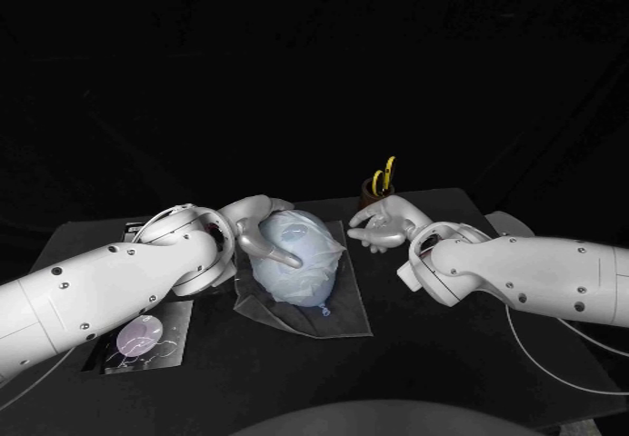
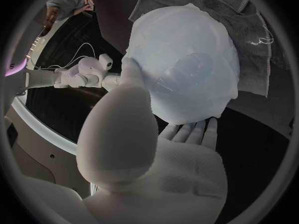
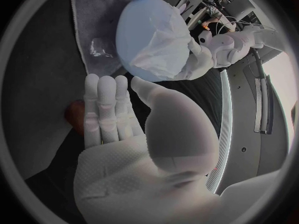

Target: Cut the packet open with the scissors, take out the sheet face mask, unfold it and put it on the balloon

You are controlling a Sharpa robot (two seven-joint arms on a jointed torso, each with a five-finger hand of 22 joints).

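Observation:
A pale blue balloon (image 1: pixel 302 259) lies on a grey cloth (image 1: pixel 295 313) in the middle of the table. A white sheet mask (image 2: pixel 187 50) is draped over it. My left hand (image 1: pixel 260 234) holds the balloon from its left side, thumb on the mask (image 2: pixel 134 79), fingers (image 2: pixel 190 132) behind the balloon. My right hand (image 1: pixel 379 227) hovers open to the right of the balloon, apart from it, fingers straight (image 3: pixel 106 109). The right wrist view shows the balloon (image 3: pixel 149 40) with my left hand (image 3: pixel 209 55) against it. Yellow-handled scissors (image 1: pixel 383 180) stand in a brown holder.
The brown holder (image 3: pixel 74 117) stands just behind my right hand. A packet (image 1: pixel 144 338) lies on a dark tray at the table's front left, beside my left arm. The cloth (image 3: pixel 93 35) spreads out beyond the balloon toward the front edge.

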